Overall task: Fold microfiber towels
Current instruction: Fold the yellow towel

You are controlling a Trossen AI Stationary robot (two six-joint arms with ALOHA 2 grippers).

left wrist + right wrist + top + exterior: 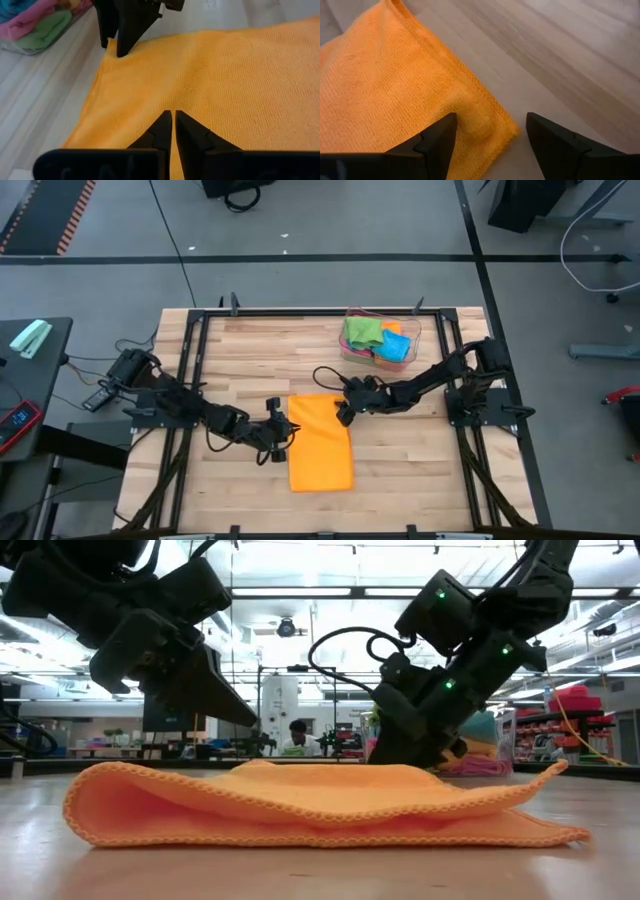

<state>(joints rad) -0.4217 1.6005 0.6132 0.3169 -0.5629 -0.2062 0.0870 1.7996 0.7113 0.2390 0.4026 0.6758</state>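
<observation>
The orange towel [321, 443] lies mid-table, folded once into a tall rectangle, and both grippers are working at its far end. The left gripper [283, 430] sits at the towel's left edge with its jaws pinched together; from its wrist view the tips hang over the cloth, and I can't tell whether any fabric is caught between them. The right gripper [346, 415] is at the far right corner, jaws spread wide, one finger [437, 142] over the cloth and the other out over bare table [250, 350], gripping nothing.

Here's the worry. If the right gripper closes from this stance it may catch only the top layer at that corner, and a lift would peel the fold open instead of carrying both layers. The corner is rounded and puffy, so the finger could also just push it and bunch it. If the left gripper pulls while clenched on nothing, its side stays put and the next fold goes crooked. And the two sets of fingers are near each other at that end, so a crossing move risks a knock.

The towel itself: bright orange, fine looped weave, stitched hem. From the low view the upper layer arches off the lower one, a gap showing along the near edge, not pressed flat. More towels [378, 336], green, blue and orange, wait in the clear tray [415, 330] at the far right.
</observation>
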